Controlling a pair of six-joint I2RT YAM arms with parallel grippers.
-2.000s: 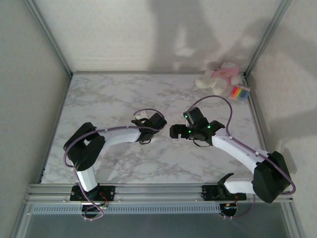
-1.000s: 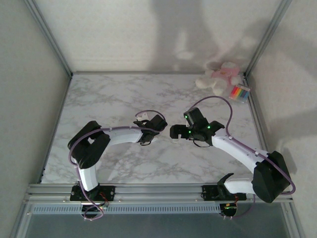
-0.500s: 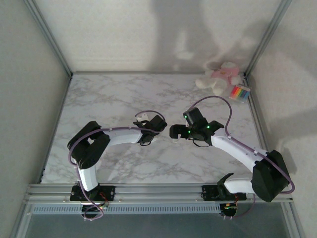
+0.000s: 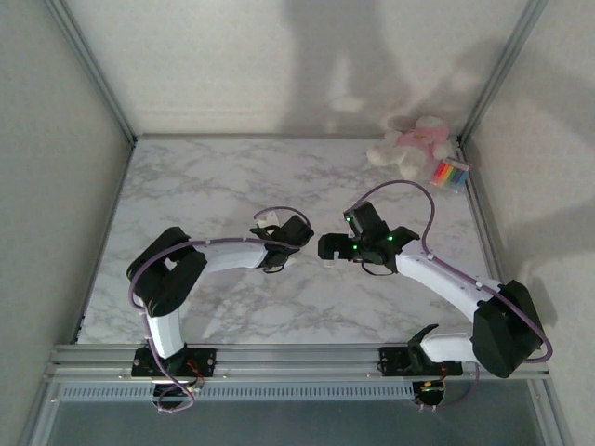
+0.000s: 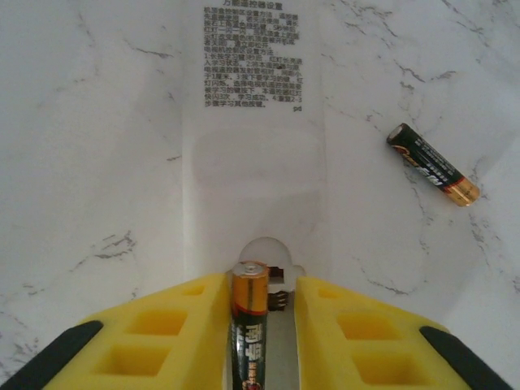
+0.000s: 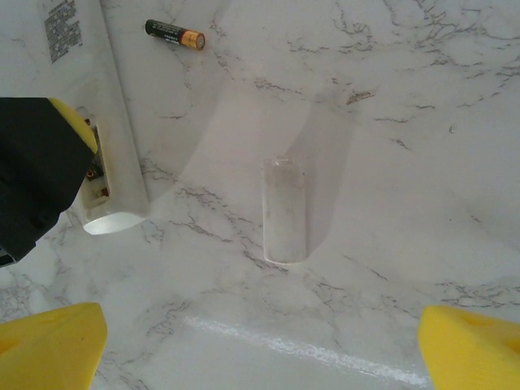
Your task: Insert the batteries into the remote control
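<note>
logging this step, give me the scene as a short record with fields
remote control: face down, battery bay open
first battery: at the bay, between the left jaws
left jaws: slightly parted around it
second battery: loose on the table, beside the remote
bay cover: lying apart on the table
right jaws: wide open, holding nothing

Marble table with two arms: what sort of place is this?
Probably a robot test booth: left arm and right arm bolted to a metal rail, plain panels walling the table.

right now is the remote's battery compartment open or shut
Open: its cover lies apart on the table, and the remote control shows a battery in the bare bay.
</note>
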